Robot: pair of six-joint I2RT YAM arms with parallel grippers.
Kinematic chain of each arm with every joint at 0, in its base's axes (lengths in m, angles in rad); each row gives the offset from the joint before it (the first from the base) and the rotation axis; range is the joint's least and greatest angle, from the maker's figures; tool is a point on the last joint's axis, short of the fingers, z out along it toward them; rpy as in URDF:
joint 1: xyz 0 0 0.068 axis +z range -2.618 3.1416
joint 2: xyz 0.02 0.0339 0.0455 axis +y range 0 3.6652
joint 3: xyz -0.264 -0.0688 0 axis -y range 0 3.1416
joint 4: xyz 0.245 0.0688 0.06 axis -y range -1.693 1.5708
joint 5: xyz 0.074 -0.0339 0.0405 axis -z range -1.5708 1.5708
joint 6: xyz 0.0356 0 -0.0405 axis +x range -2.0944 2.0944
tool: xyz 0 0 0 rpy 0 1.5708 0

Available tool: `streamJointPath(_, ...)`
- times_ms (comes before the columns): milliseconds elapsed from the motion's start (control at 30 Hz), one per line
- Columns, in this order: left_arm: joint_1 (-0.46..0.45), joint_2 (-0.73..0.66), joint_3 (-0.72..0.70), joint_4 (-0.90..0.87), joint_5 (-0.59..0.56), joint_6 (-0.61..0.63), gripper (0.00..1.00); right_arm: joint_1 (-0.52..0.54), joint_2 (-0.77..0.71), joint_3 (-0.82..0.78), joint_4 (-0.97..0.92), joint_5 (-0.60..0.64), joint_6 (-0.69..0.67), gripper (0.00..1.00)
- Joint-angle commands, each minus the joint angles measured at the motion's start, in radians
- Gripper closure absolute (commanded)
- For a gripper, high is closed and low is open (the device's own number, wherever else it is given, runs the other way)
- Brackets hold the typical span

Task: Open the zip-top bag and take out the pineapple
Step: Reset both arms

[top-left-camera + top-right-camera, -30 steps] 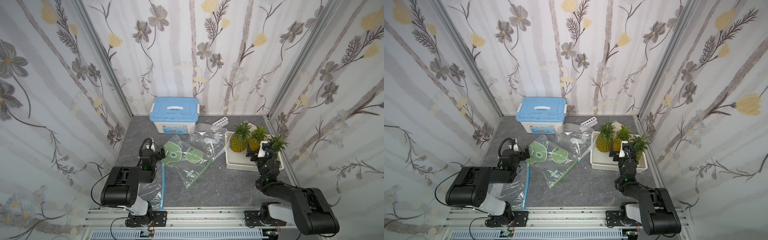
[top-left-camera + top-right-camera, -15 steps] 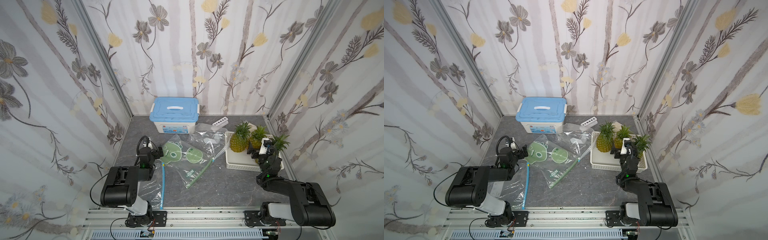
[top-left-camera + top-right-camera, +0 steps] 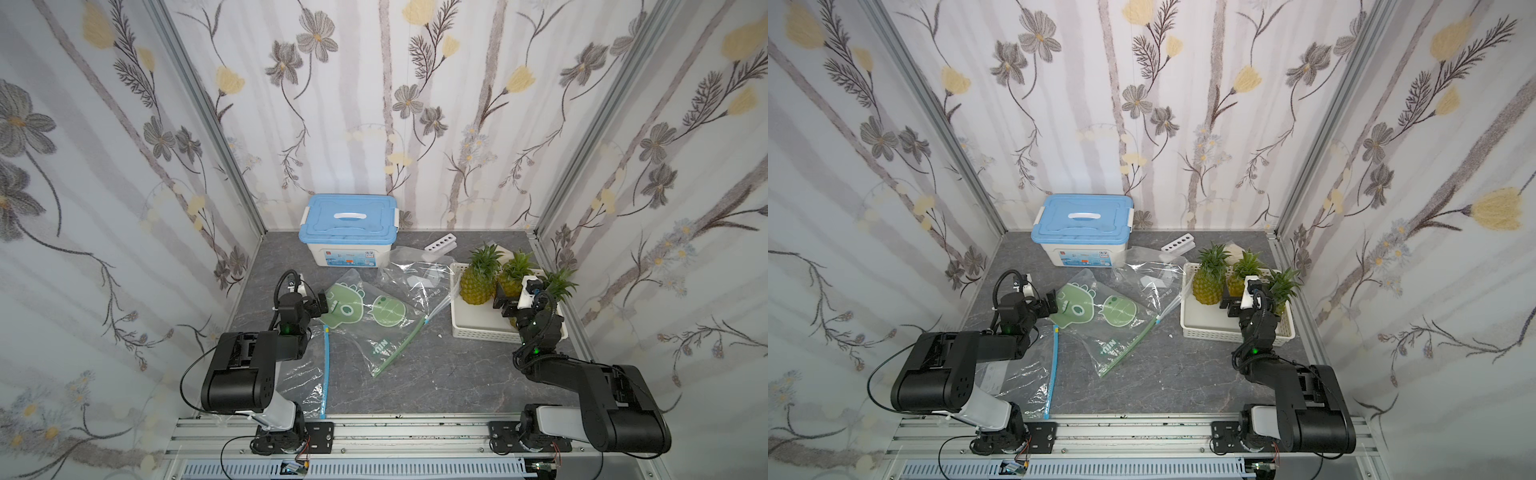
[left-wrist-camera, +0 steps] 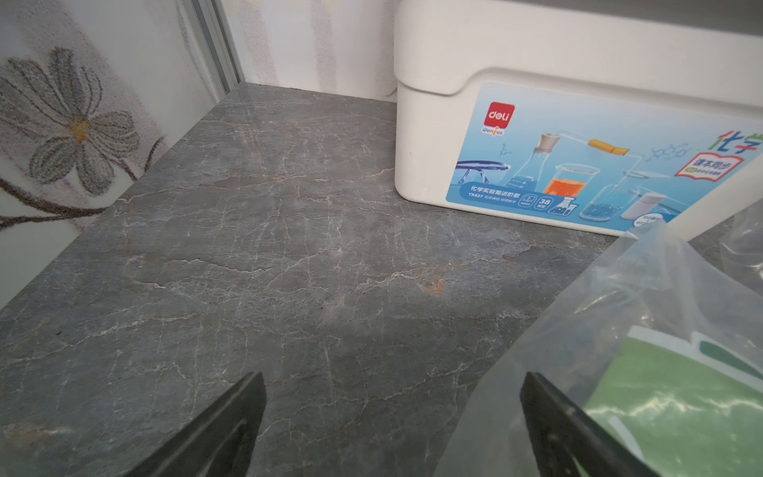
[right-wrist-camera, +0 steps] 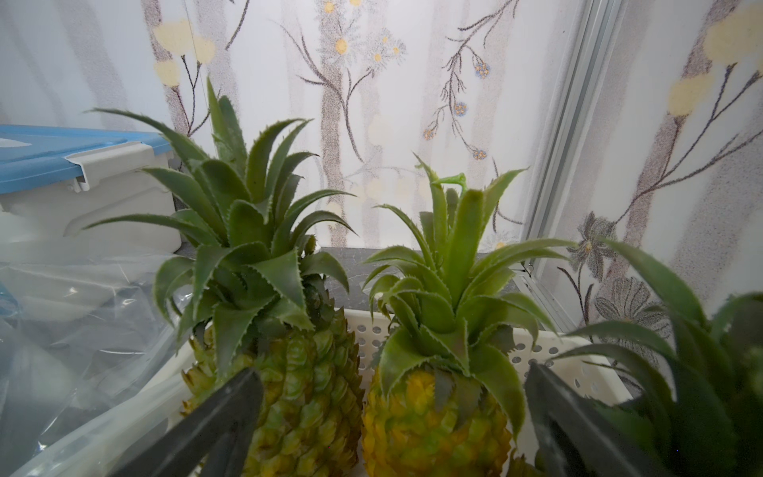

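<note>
Three pineapples stand upright in a white basket at the right. A zip-top bag with green cartoon faces lies flat mid-table. My left gripper is open at that bag's left edge; in the left wrist view the left gripper has bare table between its fingers and the green bag beside one finger. My right gripper is open over the basket; in the right wrist view the right gripper frames two pineapples.
A clear bag with a blue zip lies flat by the left arm, and another clear bag sits behind the green one. A blue-lidded white box and a white holed strip stand at the back. Walls close three sides.
Both arms have shifted only slightly. The right wrist has risen a little over the basket. Both grippers have stayed open and the bags have not moved.
</note>
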Motion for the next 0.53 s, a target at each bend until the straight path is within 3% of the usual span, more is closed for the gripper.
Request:
streamJointPath(0,-0.004,0.002,0.007,0.002,0.004,0.013,0.00,0.000,0.003,0.004,0.010,-0.001,0.008,0.00)
streamJointPath(500,-0.004,0.002,0.008,0.001,0.002,0.015,0.00,0.000,0.003,0.004,0.010,-0.001,0.008,0.00)
